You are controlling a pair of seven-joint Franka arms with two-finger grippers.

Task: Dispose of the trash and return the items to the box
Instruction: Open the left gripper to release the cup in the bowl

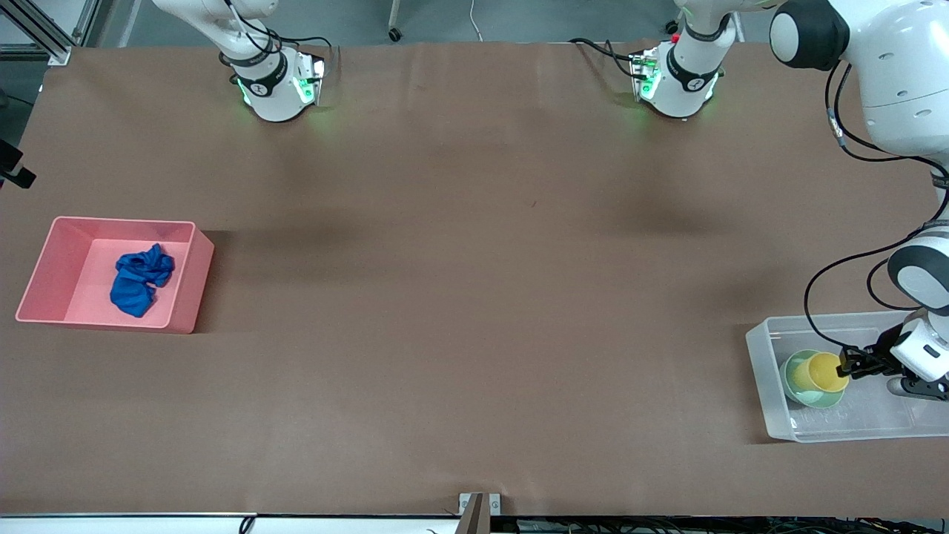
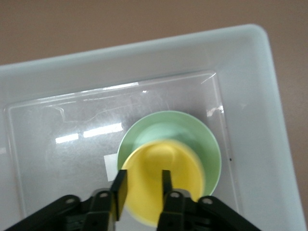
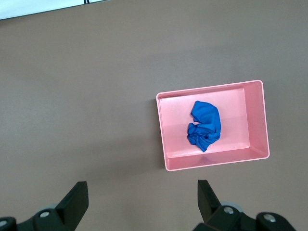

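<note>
Front view: one cup (image 1: pixel 827 371), one bowl (image 1: pixel 804 386).

No text, brand, number or sign can be read anywhere in these views. The one candidate is a small white label (image 2: pixel 110 167) on the bottom of the clear plastic box (image 2: pixel 269 96), partly covered by the mint-green bowl (image 2: pixel 207 139) (what shows of it looks blank). The pink bin (image 1: pixel 52 256) carries no marking.
</note>
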